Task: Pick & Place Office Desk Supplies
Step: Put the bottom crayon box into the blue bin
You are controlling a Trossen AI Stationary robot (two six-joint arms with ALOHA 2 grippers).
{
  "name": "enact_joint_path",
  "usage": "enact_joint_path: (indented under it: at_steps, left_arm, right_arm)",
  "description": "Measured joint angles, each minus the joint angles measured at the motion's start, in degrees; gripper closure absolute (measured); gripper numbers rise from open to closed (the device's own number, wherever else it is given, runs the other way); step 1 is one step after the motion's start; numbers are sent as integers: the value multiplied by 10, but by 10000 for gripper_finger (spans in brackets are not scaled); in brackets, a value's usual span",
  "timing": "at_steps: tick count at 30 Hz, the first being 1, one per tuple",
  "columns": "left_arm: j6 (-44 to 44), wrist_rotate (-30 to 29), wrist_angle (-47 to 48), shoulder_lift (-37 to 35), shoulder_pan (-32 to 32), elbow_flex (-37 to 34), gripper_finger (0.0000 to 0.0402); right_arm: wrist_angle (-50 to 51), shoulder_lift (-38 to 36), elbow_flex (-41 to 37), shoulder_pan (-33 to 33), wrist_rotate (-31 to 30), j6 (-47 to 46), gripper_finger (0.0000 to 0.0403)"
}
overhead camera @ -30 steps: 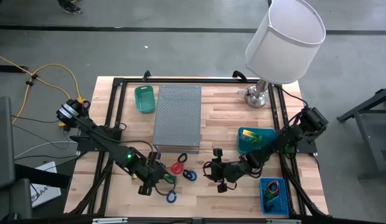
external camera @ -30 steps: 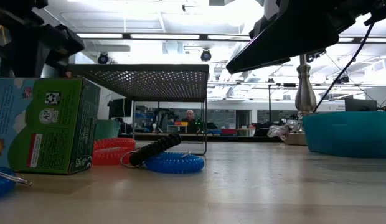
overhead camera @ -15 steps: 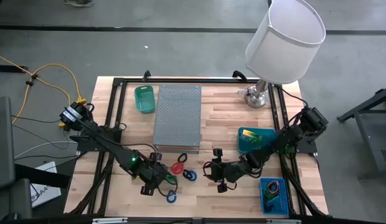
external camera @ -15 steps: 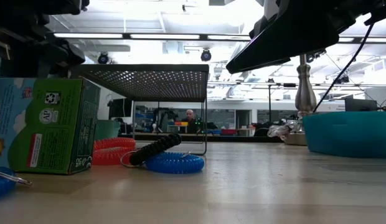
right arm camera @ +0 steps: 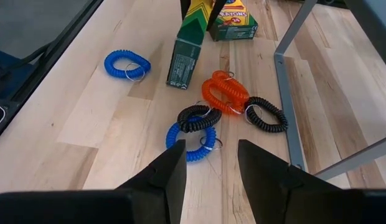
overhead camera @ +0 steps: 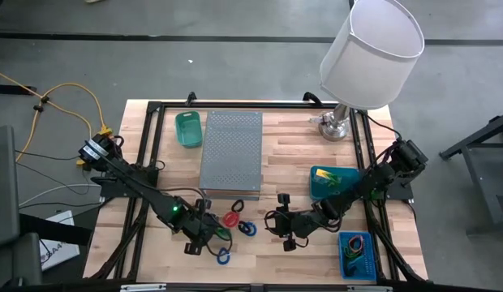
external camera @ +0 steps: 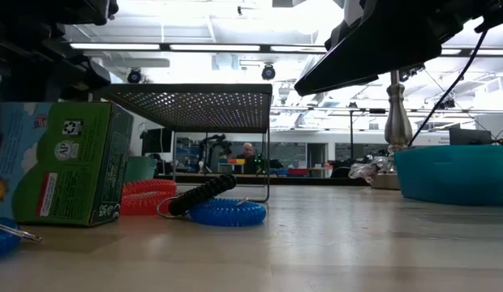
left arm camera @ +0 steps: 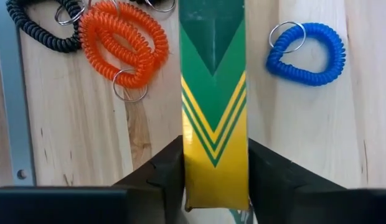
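Observation:
A yellow-green printed packet (left arm camera: 215, 112) stands on end on the table near the front left; it also shows as the packet (right arm camera: 183, 56) in the right wrist view and the packet (external camera: 73, 162) in the low view. My left gripper (overhead camera: 204, 234) is over it, shut on it. Around it lie an orange coil band (left arm camera: 124, 43), a blue coil band (left arm camera: 308, 53) and a black coil band (left arm camera: 40, 28). My right gripper (right arm camera: 208, 165) hangs open to the right of them, nothing between its fingers. A second packet (right arm camera: 233, 18) lies flat farther off. My left gripper pinches the packet's two opposite sides (left arm camera: 188, 168) between its two fingers, near the packet's upper end. The fingers come steeply from above. The packet stands on its lower end (external camera: 69, 221) on the table, leaning a little.
A grey perforated stand (overhead camera: 231, 152) fills the table's middle, with a green bin (overhead camera: 188, 128) at its left. A teal bin (overhead camera: 328, 182) and a blue tray (overhead camera: 357, 253) stand at the right. A lamp (overhead camera: 369, 53) is at the far right corner.
The upright packet under my left gripper has tipped and turned a little, with its lower end still on the table. The coil bands and my right gripper have kept still.

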State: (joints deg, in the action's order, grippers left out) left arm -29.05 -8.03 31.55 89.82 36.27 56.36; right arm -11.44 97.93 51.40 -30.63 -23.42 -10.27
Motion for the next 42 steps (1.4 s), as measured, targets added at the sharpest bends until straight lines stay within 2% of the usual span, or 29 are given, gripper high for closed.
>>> enact_joint_path:
  at_steps: [5, 15, 25, 34, 42]
  left_arm:
    - [-1, 0, -1, 0, 0, 0, 297]
    - [-6, 1, -24, 0, 0, 1, 300]
    - [1, -2, -40, 0, -56, 34, 301]
    - [39, 47, -39, 0, -103, 57, 301]
    - [87, 60, -38, 0, -105, 71, 302]
  right_arm:
    - [0, 0, 0, 0, 0, 0, 270]
    - [0, 0, 0, 0, 0, 0, 270]
    - [0, 0, 0, 0, 0, 0, 270]
    - [0, 0, 0, 0, 0, 0, 270]
    - [0, 0, 0, 0, 0, 0, 270]
